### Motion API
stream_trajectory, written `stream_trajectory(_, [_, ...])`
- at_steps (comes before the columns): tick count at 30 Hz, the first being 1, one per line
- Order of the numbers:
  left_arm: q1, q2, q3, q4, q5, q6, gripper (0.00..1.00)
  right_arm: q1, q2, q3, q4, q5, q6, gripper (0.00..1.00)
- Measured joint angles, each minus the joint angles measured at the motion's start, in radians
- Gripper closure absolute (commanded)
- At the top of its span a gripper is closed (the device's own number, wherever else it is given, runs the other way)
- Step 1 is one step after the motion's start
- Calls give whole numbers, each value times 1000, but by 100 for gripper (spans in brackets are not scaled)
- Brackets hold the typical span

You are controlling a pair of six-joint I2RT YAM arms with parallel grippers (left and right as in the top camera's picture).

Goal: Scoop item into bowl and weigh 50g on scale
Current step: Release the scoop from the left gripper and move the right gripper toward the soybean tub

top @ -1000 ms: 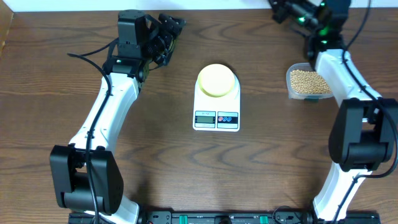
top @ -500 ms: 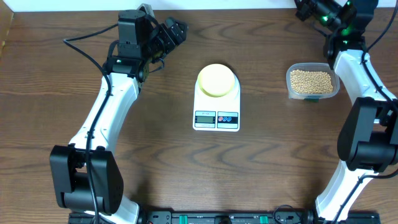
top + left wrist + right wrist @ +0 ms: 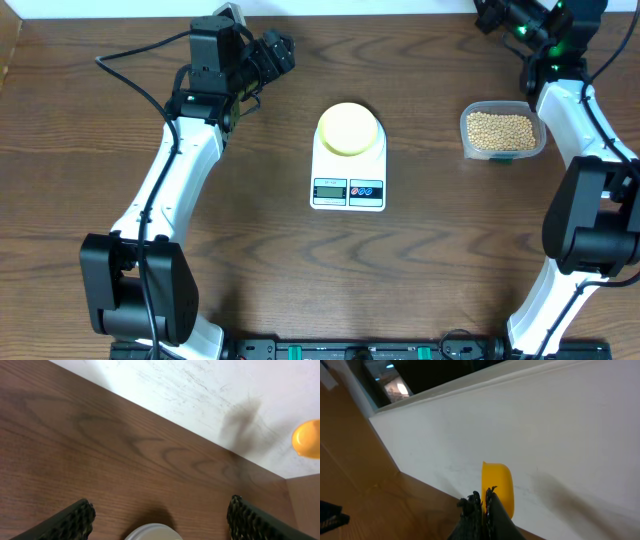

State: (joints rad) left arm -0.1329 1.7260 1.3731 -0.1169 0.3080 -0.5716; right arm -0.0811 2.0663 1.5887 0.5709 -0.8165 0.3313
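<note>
The pale yellow bowl (image 3: 349, 128) sits on the white scale (image 3: 348, 190) at mid-table. To its right, the tan beans (image 3: 500, 128) fill a clear tub (image 3: 541, 140). My right gripper (image 3: 487, 17) (image 3: 484, 496) is raised at the far right corner, behind the tub. It is shut on a yellow scoop (image 3: 498, 486), whose cup shows against the white wall. That scoop (image 3: 307, 439) also appears at the right edge of the left wrist view. My left gripper (image 3: 280, 50) (image 3: 160, 517) hovers open and empty at the back, left of the scale.
A white wall (image 3: 200, 390) runs along the table's far edge. Black cables (image 3: 140, 75) trail beside the left arm. A pale rounded edge (image 3: 152, 533) peeks in at the bottom of the left wrist view.
My right arm has swung back and to the right, off the tub, which now shows in full. The left gripper has shifted only slightly.
</note>
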Motion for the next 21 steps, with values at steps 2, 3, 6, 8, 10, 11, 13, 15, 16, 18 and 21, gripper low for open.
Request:
stream_trajectory(2, [0,0,0,0,0,2,14,3,0,0,-1,4,-7,99])
stream_trajectory(3, [0,0,0,0,0,5,14,6,0,0,-1,6,-11,99])
stream_trajectory(6, [0,0,0,0,0,23,14,8,0,0,-17,8,-18,99])
stream_trajectory(8, [0,0,0,0,0,35,14,9,0,0,-42,9,-23,99])
stream_trajectory(10, [0,0,0,0,0,50,14,11,0,0,-85,10,-26,99])
stream_trajectory(11, [0,0,0,0,0,55,14,11,0,0,-106,13,-26,99])
stream_trajectory(13, [0,0,0,-1,-2,60,14,14,0,0,-124,15,-27,99])
stream_trajectory(15, [0,0,0,-4,-11,67,13,19,0,0,-130,18,-28,99])
stream_trajectory(16, [0,0,0,-6,-16,70,14,23,0,0,-130,19,-28,99])
stream_trajectory(18, [0,0,0,-7,-23,75,14,32,0,0,-131,21,-28,99])
stream_trajectory(21, [0,0,0,-7,-26,76,13,47,0,0,-132,22,-29,99])
